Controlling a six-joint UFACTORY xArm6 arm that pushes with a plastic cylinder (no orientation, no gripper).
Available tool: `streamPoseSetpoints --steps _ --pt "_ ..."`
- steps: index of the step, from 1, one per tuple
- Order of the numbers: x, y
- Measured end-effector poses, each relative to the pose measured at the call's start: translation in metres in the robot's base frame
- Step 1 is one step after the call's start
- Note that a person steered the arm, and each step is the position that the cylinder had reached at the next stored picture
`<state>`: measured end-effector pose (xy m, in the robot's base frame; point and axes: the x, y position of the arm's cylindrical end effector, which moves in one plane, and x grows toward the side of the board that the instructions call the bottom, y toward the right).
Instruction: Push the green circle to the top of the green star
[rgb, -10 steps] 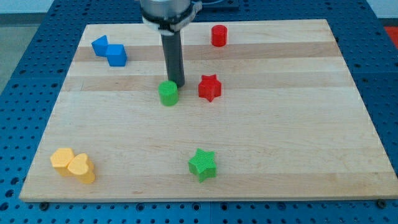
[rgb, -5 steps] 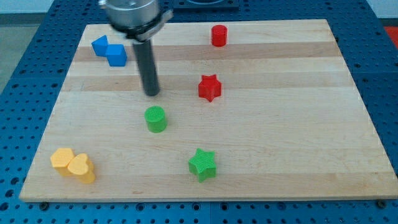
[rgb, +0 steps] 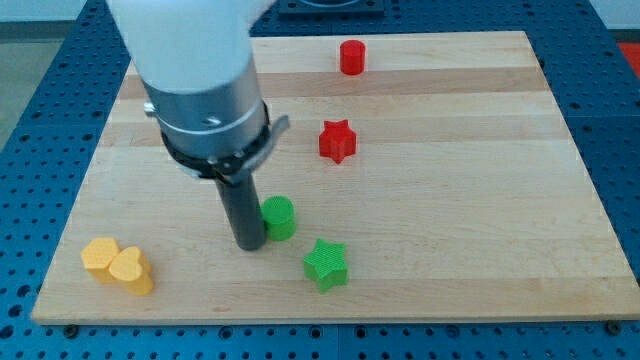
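Tip (rgb: 250, 243) of my rod sat touching the green circle (rgb: 279, 217) on its left side in the view. Rod carried no jaws. Green circle lay just up-left of the green star (rgb: 326, 264), near it but apart. Red star (rgb: 337, 141) and red cylinder (rgb: 351, 57) sat toward the view's top, yellow blocks (rgb: 118, 266) at bottom left on the wooden board (rgb: 480, 200).

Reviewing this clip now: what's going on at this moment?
My tip sits against the view's left side of the green circle, nudging it toward the green star. The circle lies just up and to the view's left of the star, apart from it, so it is close but not yet above the star.
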<state>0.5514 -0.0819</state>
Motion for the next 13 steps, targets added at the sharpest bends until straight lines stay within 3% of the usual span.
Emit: streamPoseSetpoints --steps 1,3,4,5,8,9,10,13 --pt "0.006 0.006" --pt "0.002 -0.043" --pt "-0.024 -0.056" --pt "-0.054 -0.029" --pt "-0.016 0.012" --pt "-0.022 0.010" --pt "-0.065 0.013" --pt "-0.048 0.027"
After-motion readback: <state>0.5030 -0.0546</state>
